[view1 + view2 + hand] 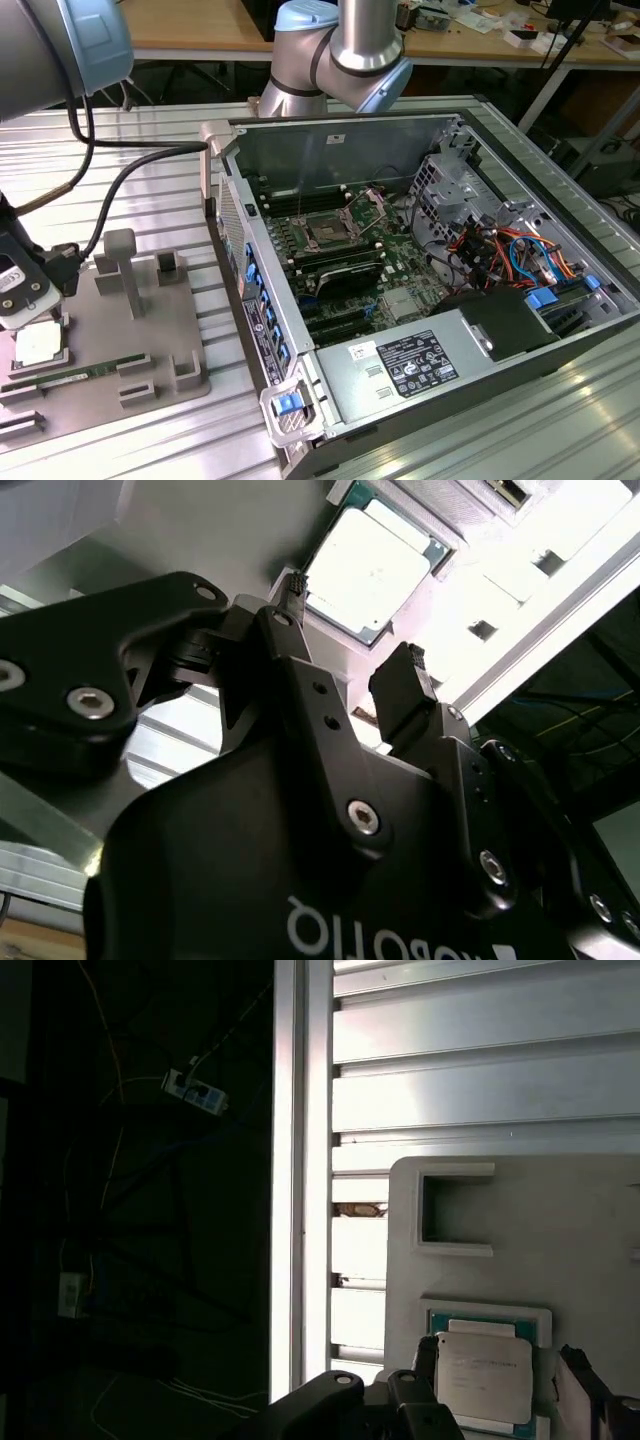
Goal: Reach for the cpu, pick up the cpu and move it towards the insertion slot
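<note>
As the gripper (351, 620) hangs low on the exterior view's left, its fingers (425, 1362) stand spread and empty. In the first wrist view one sits to each side of the cpu (485, 1372), and I cannot tell whether they touch it. The cpu lies flat in its pocket on the grey fixture plate (150, 330), silvery top up. This reads as the end of the reach, with the pickup not yet made. A clean grasp would call for fingers squared to the chip's edges and low enough to catch its thin rim. The insertion slot (328, 228) sits well apart, near the frame's middle, inside the open computer case (450, 250). Between the two rise the fixture's grey posts (120, 268) and the case's side wall (255, 300). A green memory stick (75, 375) lies just beside the cpu.
</note>
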Robot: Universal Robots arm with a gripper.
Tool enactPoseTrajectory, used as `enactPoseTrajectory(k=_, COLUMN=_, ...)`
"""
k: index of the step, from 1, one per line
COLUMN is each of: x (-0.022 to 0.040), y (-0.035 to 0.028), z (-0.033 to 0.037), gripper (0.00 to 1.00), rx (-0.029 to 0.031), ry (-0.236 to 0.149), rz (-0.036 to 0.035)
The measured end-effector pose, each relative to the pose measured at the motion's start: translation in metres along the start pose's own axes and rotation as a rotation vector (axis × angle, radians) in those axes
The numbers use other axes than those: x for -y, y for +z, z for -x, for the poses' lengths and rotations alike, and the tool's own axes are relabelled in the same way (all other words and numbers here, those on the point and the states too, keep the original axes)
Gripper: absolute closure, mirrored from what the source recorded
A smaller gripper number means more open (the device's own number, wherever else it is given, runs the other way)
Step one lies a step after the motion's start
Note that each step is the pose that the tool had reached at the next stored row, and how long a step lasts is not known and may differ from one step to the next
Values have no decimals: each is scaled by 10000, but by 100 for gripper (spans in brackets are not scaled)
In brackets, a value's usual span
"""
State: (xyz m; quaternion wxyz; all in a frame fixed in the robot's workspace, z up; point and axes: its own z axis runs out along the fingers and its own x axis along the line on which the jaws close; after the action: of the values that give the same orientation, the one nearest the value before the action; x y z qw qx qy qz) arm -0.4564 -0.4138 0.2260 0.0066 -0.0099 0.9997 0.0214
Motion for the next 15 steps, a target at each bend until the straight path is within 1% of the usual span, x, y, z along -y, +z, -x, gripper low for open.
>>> enactPoseTrajectory(k=2, x=2, y=12, z=-1, gripper=45, rx=1, ry=2, rz=1)
enactPoseTrajectory(k=6, x=3, y=15, z=0, gripper=45, rx=2, ry=2, rz=2)
enactPoseTrajectory(k=8, x=5, y=28, z=0, gripper=44, rx=5, ry=1, rz=3)
enactPoseTrajectory(k=9, x=9, y=36, z=-1, gripper=38, rx=2, ry=0, rz=2)
enactPoseTrajectory(k=12, x=35, y=90, z=-3, gripper=38, rx=1, ry=-1, rz=-2)
enactPoseTrajectory(k=15, x=52, y=124, z=-5, gripper=38, rx=1, ry=-12, rz=-35)
